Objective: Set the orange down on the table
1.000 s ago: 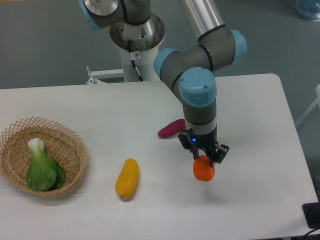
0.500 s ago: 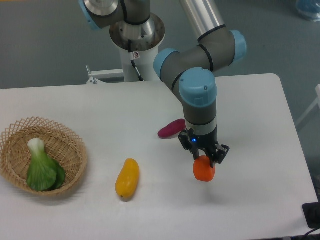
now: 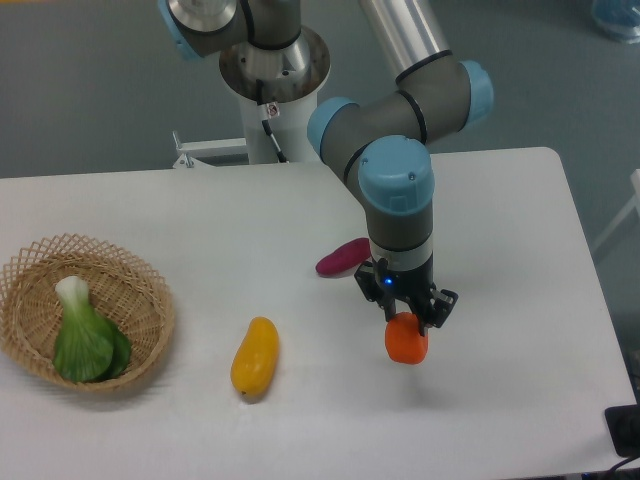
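Since a second ago almost nothing has shifted: the orange has crept only a touch to the left and the arm above it holds the same pose, so the descent looks paused or very slow. The gripper points down at a slight tilt with its two fingers pinched onto the upper part of the orange, which hangs below them with most of its body showing; a faint shadow lies under it on the table, and whether the fruit already touches the surface or rides just above it cannot be told from this view. By its look the orange should be light, firm and smooth-skinned, so it may slip a little in a shallow pinch, and being round it is likely to roll once let go; the best hold is across its widest middle, and the present grip sits somewhat above that. It seems sturdy enough to take a short drop, though a release at contact would keep it from wandering. Moving outward, the purple vegetable lies just behind and left of the gripper, near but apart. The yellow mango-shaped fruit rests further left, and the wicker basket with a leafy green inside sits at the far left edge.
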`<state>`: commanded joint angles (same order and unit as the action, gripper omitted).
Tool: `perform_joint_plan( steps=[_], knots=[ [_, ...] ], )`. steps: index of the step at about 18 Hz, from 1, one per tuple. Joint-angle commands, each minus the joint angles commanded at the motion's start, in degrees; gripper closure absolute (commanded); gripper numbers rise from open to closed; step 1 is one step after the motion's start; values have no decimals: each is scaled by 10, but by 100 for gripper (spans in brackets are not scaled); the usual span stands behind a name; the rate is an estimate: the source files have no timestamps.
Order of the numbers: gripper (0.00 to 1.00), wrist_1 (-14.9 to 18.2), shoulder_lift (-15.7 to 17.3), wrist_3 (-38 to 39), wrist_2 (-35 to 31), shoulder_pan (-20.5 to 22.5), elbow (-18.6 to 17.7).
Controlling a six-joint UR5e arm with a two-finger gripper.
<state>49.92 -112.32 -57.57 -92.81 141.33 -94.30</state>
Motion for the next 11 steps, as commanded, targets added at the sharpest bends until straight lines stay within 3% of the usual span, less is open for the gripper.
perform_joint_plan(
  steps=[11],
  knots=[
    [49, -8, 2, -6, -5, -3, -40]
  ],
)
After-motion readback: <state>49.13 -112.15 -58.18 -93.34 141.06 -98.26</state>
